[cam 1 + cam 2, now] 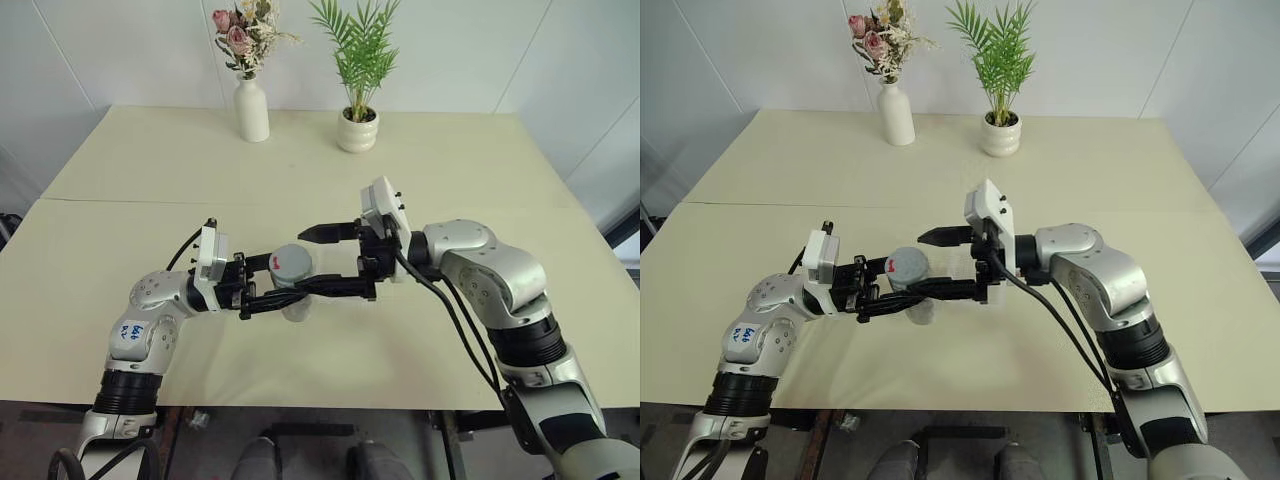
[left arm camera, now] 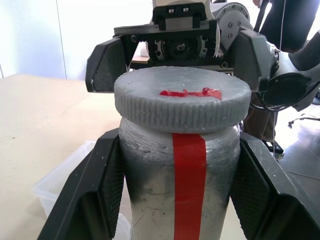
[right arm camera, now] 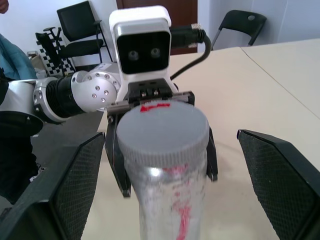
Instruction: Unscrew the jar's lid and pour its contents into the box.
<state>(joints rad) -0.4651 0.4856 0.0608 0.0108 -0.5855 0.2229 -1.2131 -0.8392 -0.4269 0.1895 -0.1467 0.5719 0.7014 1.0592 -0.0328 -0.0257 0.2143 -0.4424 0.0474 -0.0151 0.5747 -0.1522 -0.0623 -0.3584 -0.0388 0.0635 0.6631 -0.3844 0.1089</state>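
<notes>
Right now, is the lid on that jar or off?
On. The grey lid sits flat atop the jar, which the left fingers clamp; the right fingers stand open beside it.

The jar [image 3: 170,200], lid [image 3: 162,132] on, stands between spread fingers [image 3: 75,185].

Lid [image 1: 292,263] on jar [image 2: 178,187], between both hands.

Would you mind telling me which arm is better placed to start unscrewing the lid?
The right. The left gripper is shut on the jar, holding it above the table. The right gripper is open, one finger on each side of the lid, so it likely only needs to close and twist.
</notes>
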